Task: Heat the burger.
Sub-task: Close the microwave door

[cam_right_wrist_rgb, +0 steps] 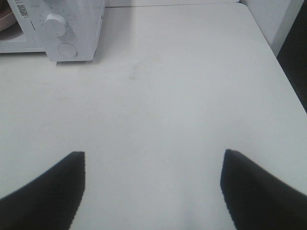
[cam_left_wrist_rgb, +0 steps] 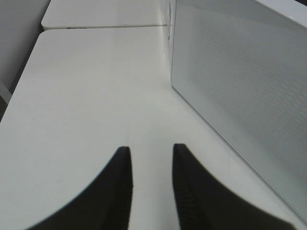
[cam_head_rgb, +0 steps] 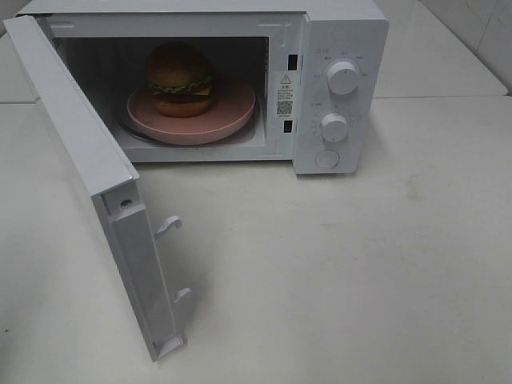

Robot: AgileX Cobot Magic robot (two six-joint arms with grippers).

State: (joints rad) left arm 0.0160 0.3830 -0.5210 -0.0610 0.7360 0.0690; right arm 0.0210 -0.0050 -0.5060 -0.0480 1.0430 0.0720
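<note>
One burger [cam_head_rgb: 179,78] on one pink plate [cam_head_rgb: 230,120] inside one microwave [cam_head_rgb: 352,32].

bench [cam_head_rgb: 360,264]: white, smooth, plain | directly on it: white microwave [cam_head_rgb: 364,48], standing at the far side | microwave door: swung open, out over the bench

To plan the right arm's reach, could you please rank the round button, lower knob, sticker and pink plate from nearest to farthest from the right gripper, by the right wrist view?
From the right gripper:
1. round button, low on the control panel
2. lower knob, just above it; nearly a tie
3. sticker, beside that panel
4. pink plate, inside the microwave
</note>
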